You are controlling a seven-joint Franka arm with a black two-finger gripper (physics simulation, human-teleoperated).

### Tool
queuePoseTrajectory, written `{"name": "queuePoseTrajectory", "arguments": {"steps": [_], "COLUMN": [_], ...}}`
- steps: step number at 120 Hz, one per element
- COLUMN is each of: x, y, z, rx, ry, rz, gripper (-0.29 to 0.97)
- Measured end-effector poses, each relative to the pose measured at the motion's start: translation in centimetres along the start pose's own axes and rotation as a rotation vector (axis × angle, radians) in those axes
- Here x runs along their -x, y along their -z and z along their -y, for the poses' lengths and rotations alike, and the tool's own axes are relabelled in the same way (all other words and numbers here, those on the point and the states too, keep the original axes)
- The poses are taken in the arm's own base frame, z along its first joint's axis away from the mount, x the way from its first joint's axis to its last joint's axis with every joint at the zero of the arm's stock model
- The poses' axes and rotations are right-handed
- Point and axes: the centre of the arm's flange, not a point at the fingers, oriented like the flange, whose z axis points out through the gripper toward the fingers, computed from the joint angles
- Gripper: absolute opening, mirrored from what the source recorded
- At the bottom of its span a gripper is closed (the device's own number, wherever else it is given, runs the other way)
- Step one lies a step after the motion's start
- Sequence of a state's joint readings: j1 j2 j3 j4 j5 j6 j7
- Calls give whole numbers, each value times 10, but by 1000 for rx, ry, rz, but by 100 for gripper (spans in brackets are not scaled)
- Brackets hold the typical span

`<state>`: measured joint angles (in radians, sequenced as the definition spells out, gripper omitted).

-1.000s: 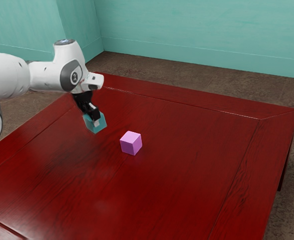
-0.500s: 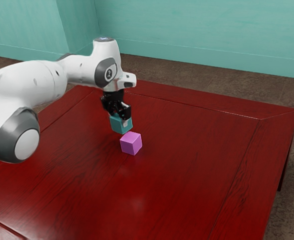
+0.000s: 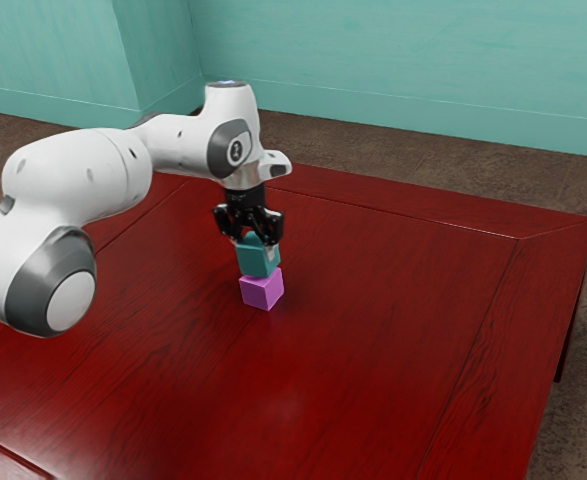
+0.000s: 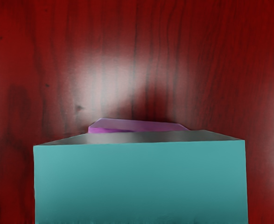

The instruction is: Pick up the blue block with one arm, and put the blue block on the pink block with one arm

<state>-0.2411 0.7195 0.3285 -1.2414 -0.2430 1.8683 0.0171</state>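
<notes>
Dark red wooden table [image 3: 423,330] — glossy, its grain showing — bears one thing directly: a pink block [image 3: 261,291], sitting flat.

Our white arm [image 3: 93,190] reaches in from the exterior view's left over the red counter [image 3: 423,330]. Our end effector [image 3: 256,238] points down, its black fingers clasping the blue block [image 3: 256,262] from two sides. The block sits directly above the pink block [image 3: 262,291], which rests nearer the counter's far edge. We cannot tell whether they touch.
</notes>
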Motion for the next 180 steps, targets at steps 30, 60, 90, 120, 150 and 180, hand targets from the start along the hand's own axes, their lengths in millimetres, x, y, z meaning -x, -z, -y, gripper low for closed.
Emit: {"name": "queuePoseTrajectory", "arguments": {"steps": [30,60,90,120,150,180], "x": [1,-2,0,11,13,13], "y": [-1,0,-2,0,3,-1], "z": [-6,-5,-3,5,4,-3], "rx": [-9,-8,-7,3,-5,-7], "ry": [25,2,-39,-63,-105,-146], "rz": [-8,-34,-40,-50,-69,-69], "gripper": [31,31,31,30,34,58]}}
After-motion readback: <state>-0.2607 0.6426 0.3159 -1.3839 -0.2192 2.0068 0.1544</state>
